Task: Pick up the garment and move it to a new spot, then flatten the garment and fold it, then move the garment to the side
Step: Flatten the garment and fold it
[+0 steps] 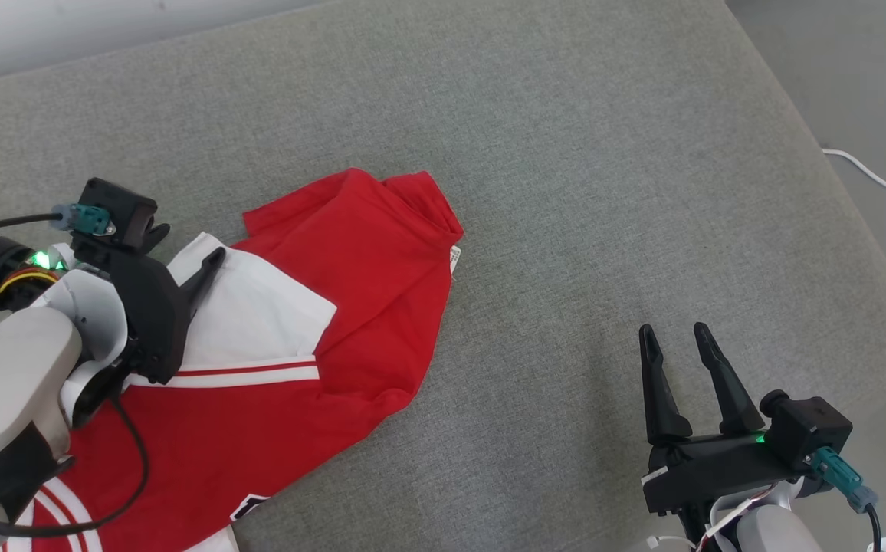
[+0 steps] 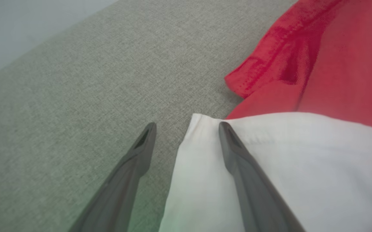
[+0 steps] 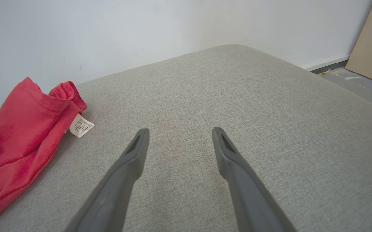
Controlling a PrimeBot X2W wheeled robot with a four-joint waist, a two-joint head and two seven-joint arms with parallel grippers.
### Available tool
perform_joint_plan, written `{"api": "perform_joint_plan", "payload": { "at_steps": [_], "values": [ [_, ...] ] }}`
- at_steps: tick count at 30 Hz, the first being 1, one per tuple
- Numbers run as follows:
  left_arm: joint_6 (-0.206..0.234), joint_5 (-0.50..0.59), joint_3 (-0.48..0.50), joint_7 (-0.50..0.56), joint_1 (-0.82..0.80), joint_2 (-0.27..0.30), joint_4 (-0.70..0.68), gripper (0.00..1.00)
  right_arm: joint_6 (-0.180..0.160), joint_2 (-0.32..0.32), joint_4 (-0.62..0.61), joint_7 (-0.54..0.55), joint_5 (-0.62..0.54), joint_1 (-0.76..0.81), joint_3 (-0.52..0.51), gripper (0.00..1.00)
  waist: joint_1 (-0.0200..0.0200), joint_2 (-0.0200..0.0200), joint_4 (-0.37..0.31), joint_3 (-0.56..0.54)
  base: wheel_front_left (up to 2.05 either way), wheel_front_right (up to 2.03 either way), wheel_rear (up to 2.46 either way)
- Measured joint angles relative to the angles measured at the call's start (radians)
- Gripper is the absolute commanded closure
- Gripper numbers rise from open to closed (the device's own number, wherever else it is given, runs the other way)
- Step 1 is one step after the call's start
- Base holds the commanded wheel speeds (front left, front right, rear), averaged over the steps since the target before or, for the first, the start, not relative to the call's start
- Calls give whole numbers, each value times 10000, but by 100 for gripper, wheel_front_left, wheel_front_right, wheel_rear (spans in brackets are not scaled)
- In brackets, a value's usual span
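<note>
Left fingers (image 2: 234, 154), apart, straddle the garment's white corner (image 2: 199, 145): one over cloth, one over the grey cushion (image 2: 92, 96). Garment (image 1: 366, 261) lies diagonally, near-left to far-right. Right fingers (image 1: 657, 383), apart and empty, stand well off to its right, so the left arm is judged nearer.

Head view: high, looking down on grey cushion (image 1: 566, 192). Left wrist view: close, low over garment (image 2: 302, 154) edge at left. Right wrist view: low, facing far wall (image 3: 141, 32); shares garment's right end with head view.
</note>
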Motion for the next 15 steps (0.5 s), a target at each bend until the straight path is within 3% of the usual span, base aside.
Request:
{"api": "perform_joint_plan", "payload": {
  "at_steps": [5,7,8,15],
  "values": [
    [-2,-288,-543,109,-279,-13,568,5,0,0,-40,0,15,-37,-4,0,-2,0,-102,143,0,0,0],
    [0,-435,-727,171,-356,-17,700,76,0,0,-50,0,31,-47,-8,0,-1,0,-129,174,0,0,0],
    [2,-508,-861,205,-384,-17,702,100,0,0,-56,0,35,-47,-21,0,-2,-1,-133,182,0,0,0],
    [0,-1164,-1423,-199,-624,-42,378,100,0,4,-92,0,12,-22,-198,0,-1,-1,83,119,0,0,0]
  ]
}}
